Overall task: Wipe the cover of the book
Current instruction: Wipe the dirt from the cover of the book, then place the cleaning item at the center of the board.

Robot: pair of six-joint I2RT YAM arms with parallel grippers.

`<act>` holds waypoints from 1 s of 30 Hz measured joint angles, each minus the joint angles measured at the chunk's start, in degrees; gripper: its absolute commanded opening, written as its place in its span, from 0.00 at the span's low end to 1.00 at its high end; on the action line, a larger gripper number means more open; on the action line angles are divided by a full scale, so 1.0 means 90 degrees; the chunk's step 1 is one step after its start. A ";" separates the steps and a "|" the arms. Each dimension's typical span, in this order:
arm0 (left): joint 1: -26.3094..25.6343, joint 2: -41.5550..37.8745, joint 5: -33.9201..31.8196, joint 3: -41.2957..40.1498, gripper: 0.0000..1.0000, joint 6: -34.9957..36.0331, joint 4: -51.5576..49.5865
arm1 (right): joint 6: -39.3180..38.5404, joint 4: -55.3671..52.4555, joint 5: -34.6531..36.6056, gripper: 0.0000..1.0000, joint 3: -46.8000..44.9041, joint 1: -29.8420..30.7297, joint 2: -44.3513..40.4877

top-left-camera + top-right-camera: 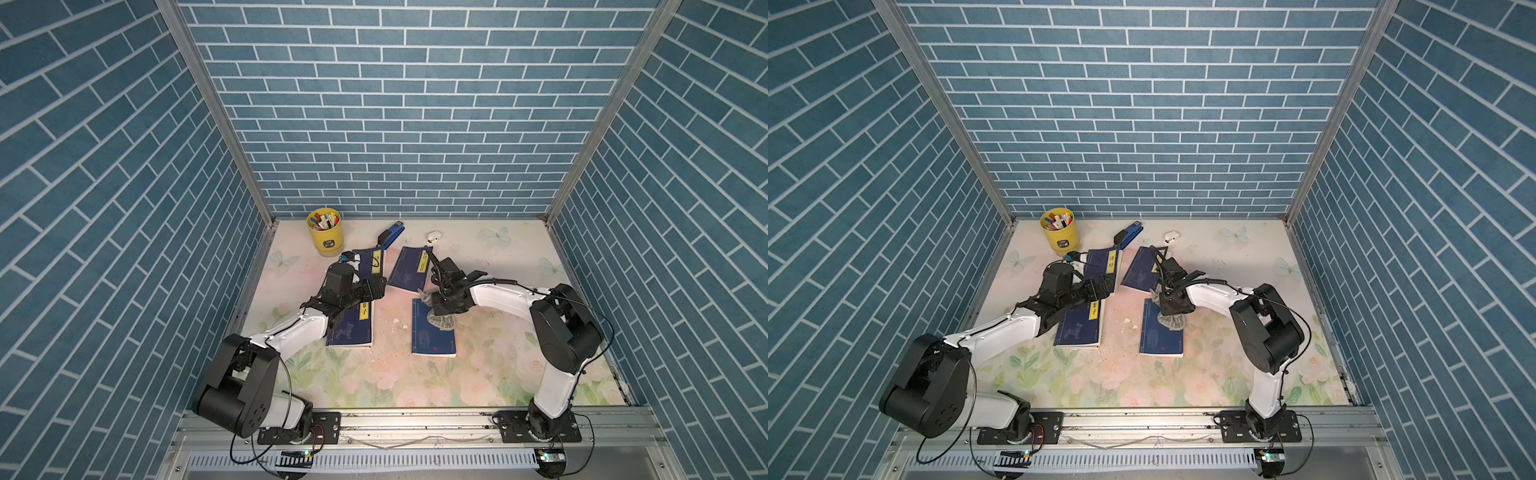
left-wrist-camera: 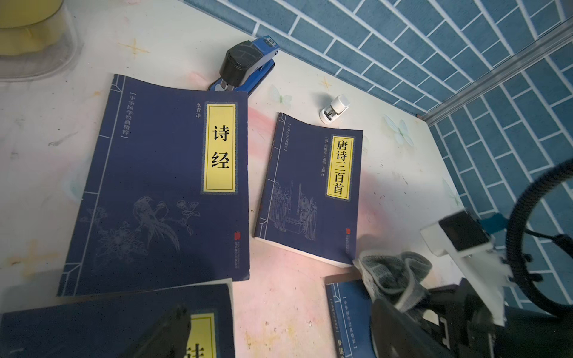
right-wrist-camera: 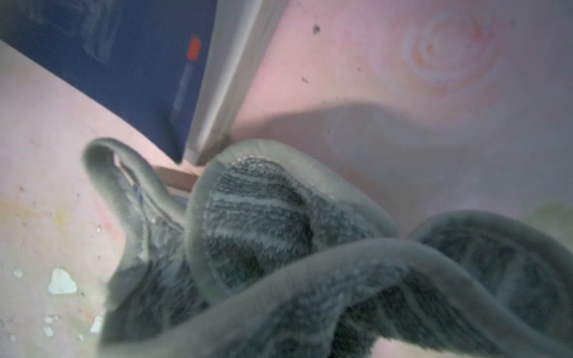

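- Right gripper — pressed together, pinching a grey striped terry cloth that lies on the near-right dark-blue paperback book.
- Left gripper — spread wide, holding nothing.
- The far-left book is labelled 诗经, the far-right book 唐诗三百首.

The left arm and right arm share white links, bulky black joints, black cables and bolted black base plates.

Occluded items
The near-left book is partly covered by the left arm; the right pincer is masked by cloth.
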 measured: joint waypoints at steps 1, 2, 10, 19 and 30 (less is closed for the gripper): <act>0.0000 0.0000 -0.0022 0.0002 0.96 0.0012 -0.0027 | 0.0024 -0.0007 0.0053 0.00 -0.0185 0.0075 -0.0151; 0.0000 0.0000 -0.0036 0.0005 0.96 0.0034 -0.0058 | 0.0066 -0.0034 0.0104 0.00 -0.0357 0.0187 -0.0304; 0.0000 0.0226 -0.0087 0.0236 0.96 0.0138 -0.0155 | 0.0755 -0.0423 0.0376 0.00 -0.1178 0.1399 -0.1071; 0.0000 0.0228 -0.0124 0.0233 0.96 0.0172 -0.0165 | 0.0998 -0.0627 -0.0206 0.00 -0.1841 0.1365 -0.1841; 0.0000 0.0228 -0.0034 0.0017 0.96 0.0141 -0.0012 | 0.0631 -0.0930 0.0078 0.00 -0.1758 -0.0835 -0.2025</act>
